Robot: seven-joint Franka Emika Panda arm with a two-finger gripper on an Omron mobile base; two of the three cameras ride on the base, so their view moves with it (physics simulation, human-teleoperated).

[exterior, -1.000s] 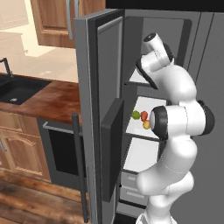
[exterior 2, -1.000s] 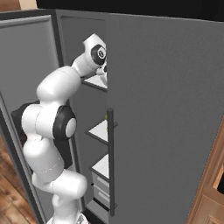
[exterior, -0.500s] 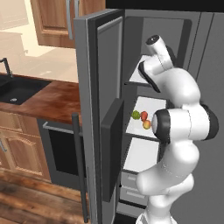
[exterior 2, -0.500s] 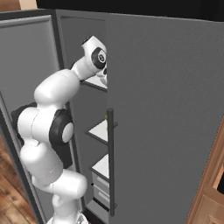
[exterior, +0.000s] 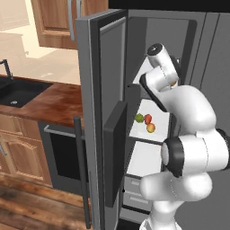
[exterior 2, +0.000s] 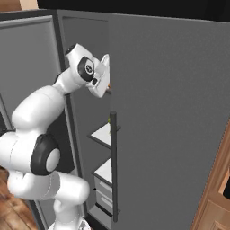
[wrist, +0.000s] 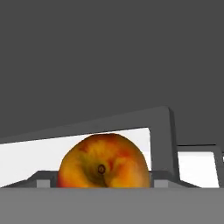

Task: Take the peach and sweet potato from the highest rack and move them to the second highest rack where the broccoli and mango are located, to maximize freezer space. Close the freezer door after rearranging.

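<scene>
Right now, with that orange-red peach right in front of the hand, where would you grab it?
Probably across the widest middle of the peach, one finger on each rounded side, coming straight in from the open front of the top rack. It is round, with its stem dimple facing the hand.

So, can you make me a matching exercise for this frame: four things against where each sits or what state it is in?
Things:
1. peach
2. broccoli
3. sink
4. freezer door

Places or states:
A. on the second highest rack
B. swung open
C. on the highest rack
D. set in the wooden counter

Pairs: 1-C, 2-A, 3-D, 4-B
</scene>
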